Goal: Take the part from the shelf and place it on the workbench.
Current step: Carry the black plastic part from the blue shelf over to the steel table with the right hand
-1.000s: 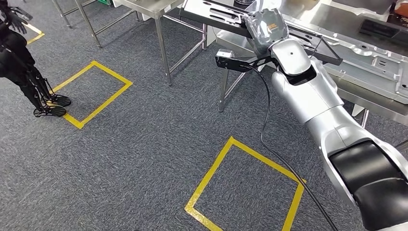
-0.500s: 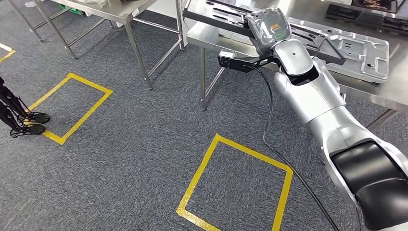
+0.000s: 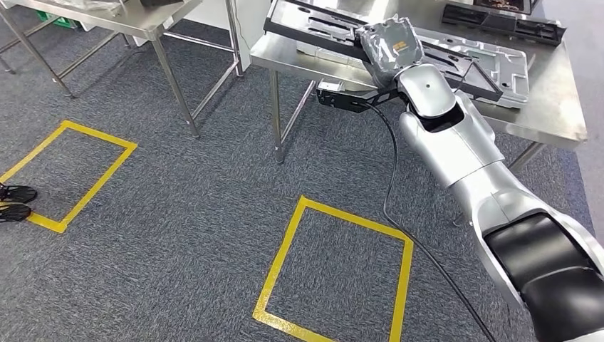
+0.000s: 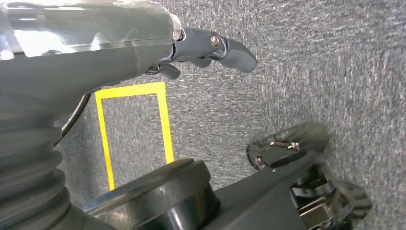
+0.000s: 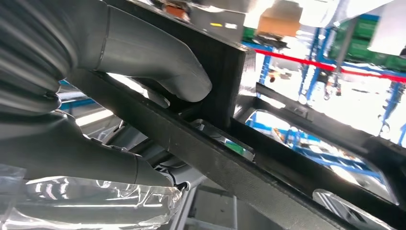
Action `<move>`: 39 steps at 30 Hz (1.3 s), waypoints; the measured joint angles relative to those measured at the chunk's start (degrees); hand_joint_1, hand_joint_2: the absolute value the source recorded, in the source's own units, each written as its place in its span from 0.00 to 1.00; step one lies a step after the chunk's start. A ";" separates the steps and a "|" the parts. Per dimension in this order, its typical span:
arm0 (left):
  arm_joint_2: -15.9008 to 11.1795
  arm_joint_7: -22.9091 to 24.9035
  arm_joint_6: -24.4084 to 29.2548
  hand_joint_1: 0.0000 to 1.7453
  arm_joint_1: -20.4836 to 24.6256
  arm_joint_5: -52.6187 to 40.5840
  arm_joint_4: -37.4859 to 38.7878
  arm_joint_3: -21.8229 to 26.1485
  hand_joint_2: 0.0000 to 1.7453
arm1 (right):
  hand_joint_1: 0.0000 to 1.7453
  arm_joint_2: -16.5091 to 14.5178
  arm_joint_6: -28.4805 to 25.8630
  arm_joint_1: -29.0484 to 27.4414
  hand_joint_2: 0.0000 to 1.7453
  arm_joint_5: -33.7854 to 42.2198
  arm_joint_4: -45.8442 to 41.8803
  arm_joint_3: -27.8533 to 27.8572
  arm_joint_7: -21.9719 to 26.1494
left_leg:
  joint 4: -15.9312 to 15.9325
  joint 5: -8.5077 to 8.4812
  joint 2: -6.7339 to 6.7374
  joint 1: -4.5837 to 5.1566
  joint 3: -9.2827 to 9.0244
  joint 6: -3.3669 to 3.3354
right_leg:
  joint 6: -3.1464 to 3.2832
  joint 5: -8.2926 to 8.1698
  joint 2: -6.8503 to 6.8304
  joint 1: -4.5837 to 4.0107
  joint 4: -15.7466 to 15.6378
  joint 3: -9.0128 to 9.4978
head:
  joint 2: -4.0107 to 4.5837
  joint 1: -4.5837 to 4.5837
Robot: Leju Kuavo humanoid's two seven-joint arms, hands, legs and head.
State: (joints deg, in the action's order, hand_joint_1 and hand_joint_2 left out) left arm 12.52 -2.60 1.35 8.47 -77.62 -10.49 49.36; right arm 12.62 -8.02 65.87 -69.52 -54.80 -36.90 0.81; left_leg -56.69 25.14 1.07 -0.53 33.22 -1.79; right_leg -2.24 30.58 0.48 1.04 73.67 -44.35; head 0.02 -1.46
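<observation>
The part is a long black metal frame (image 3: 313, 27), and my right hand (image 3: 388, 44) grips it near its middle. It hangs just above the near edge of the steel workbench (image 3: 552, 122), partly over a silver stamped panel (image 3: 502, 63) lying there. In the right wrist view the thick grey thumb (image 5: 158, 62) presses on a black bar of the frame (image 5: 225, 165) and the fingers wrap it from the other side. My left hand (image 4: 210, 48) hangs over the grey carpet, holding nothing, its fingers loosely apart.
Another black part (image 3: 498, 21) lies at the back of the workbench. A second steel table (image 3: 135, 20) stands to the left. Yellow tape squares (image 3: 335, 263) (image 3: 64, 171) mark the carpet. A black robot's feet (image 3: 14, 203) are at the left edge. A black cable (image 3: 388, 178) hangs from my right arm.
The whole picture has shifted: the camera has turned toward the workbench, whose right end is now in view. My right hand still holds the black frame over the bench edge.
</observation>
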 joint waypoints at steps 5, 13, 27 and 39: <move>0.23 -0.19 -0.07 0.00 0.00 -0.04 0.00 0.01 1.00 | 1.00 -0.02 0.04 0.12 1.00 -0.10 -0.17 0.47 -0.10 | -1.05 0.90 1.90 0.24 0.06 0.95 | 0.22 -6.18 -2.83 -0.11 -13.73 7.43 | 0.00 0.00; 0.24 -0.50 -0.19 0.00 -0.13 0.02 0.00 0.01 1.00 | 1.00 -0.18 0.03 0.09 1.00 -0.22 -0.32 0.60 -0.10 | -11.83 7.56 -0.06 0.01 4.50 2.98 | 2.76 -6.58 -0.15 -0.19 -15.33 7.78 | 0.00 -0.02; -0.10 -0.49 -0.58 0.00 -0.02 -0.18 0.00 0.05 1.00 | 1.00 0.14 0.21 -0.18 1.00 -0.27 -0.34 1.10 -0.25 | -0.27 0.06 -1.27 -0.03 0.09 -0.24 | 0.44 -4.05 1.65 -0.21 -10.78 5.14 | 0.00 0.00; -0.21 -0.57 -0.65 0.00 -0.11 -0.19 0.00 0.07 1.00 | 1.00 0.18 0.30 -0.09 1.00 -0.27 -0.32 1.32 -0.17 | -1.67 1.32 2.98 0.48 0.34 1.57 | 1.15 -6.34 -2.07 -0.26 -15.04 7.87 | 0.00 -0.02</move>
State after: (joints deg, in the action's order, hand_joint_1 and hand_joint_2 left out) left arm 12.31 -3.17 0.70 8.35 -77.81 -10.49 49.43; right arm 12.80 -7.72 65.78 -69.79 -55.12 -35.58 0.64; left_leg -58.36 26.47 4.04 -0.04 33.56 -0.22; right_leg -1.09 24.24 -1.59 0.78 58.63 -36.48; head 0.02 -1.48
